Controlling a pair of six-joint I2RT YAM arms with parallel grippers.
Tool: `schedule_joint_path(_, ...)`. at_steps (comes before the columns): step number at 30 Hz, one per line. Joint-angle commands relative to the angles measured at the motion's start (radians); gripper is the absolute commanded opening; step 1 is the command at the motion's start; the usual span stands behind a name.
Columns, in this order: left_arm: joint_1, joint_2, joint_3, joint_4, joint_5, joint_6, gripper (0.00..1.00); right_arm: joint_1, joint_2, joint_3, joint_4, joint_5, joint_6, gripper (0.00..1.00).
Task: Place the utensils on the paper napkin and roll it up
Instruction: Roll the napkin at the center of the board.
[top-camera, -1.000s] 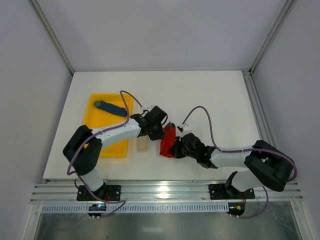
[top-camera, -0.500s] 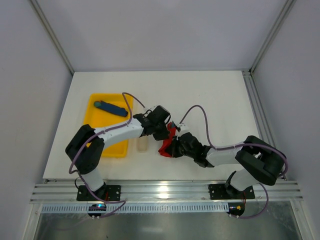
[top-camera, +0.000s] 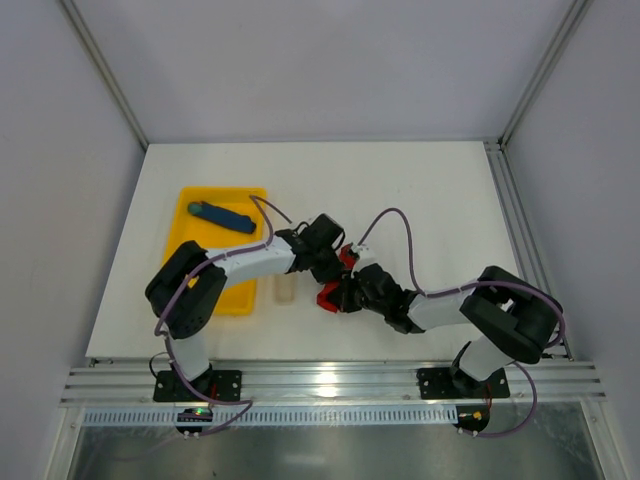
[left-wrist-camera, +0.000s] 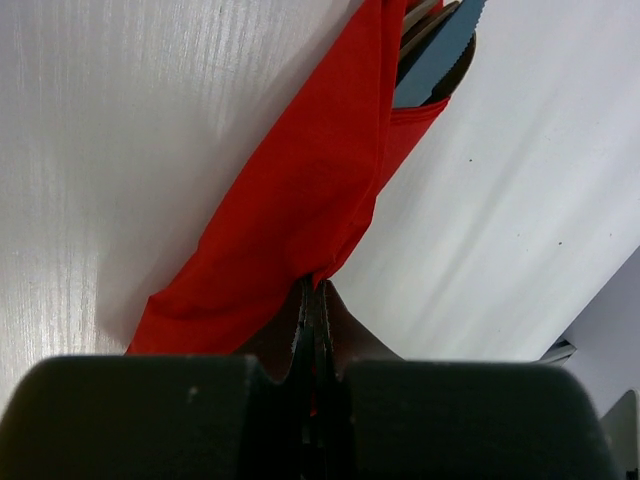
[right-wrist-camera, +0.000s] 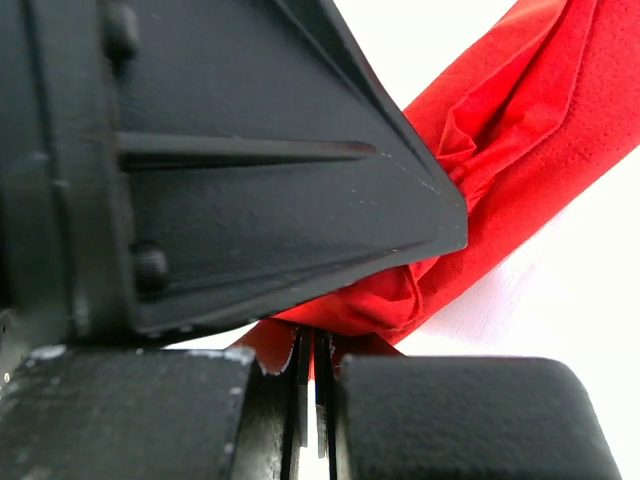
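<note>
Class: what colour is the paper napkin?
The paper napkin is bright red; the left wrist view shows it best.

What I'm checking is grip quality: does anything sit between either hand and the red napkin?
Nothing visible does. The left hand and right hand are each shut directly on the napkin, with utensils poking from its far end.
</note>
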Motion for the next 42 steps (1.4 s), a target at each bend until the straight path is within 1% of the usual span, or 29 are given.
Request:
schedule_joint_path(1,-0.012,0.008,0.026,0.049,0.011,-0.021,0.0,0.004,-0.024,-0.017,-0.009,0.009,0.001,0.04)
schedule_joint_path(6,-0.011,0.011,0.04,0.003,-0.034,0.002,0.0,0.004,-0.087,-0.025,-0.032,0.022,0.001,0.04)
schedule_joint_path(16,-0.011,0.033,0.049,-0.031,-0.074,0.019,0.0,0.004,-0.054,-0.065,0.042,0.007,0.025,0.04)
schedule_joint_path(20,-0.011,0.039,0.062,-0.055,-0.092,0.027,0.0,0.004,-0.13,-0.074,0.013,0.009,0.022,0.04)
schedule_joint_path(23,-0.011,0.04,0.068,-0.067,-0.103,0.028,0.0,0.005,-0.155,-0.091,0.022,0.01,0.027,0.04)
schedule_joint_path(26,-0.011,0.045,0.068,-0.07,-0.108,0.018,0.0,0.013,-0.134,-0.096,0.051,0.009,0.034,0.04)
schedule_joint_path(31,-0.014,0.037,0.069,-0.061,-0.109,-0.013,0.0,0.027,-0.011,-0.102,0.147,0.006,0.054,0.04)
schedule_joint_path(33,-0.02,0.031,0.065,-0.052,-0.114,-0.033,0.0,0.027,0.015,-0.096,0.158,0.006,0.056,0.04)
schedule_joint_path(37,-0.032,0.025,0.042,-0.034,-0.127,-0.055,0.0,0.028,0.018,-0.094,0.145,0.01,0.053,0.04)
schedule_joint_path(42,-0.035,0.031,0.008,-0.034,-0.143,-0.056,0.0,0.028,-0.066,-0.08,0.054,0.039,0.037,0.05)
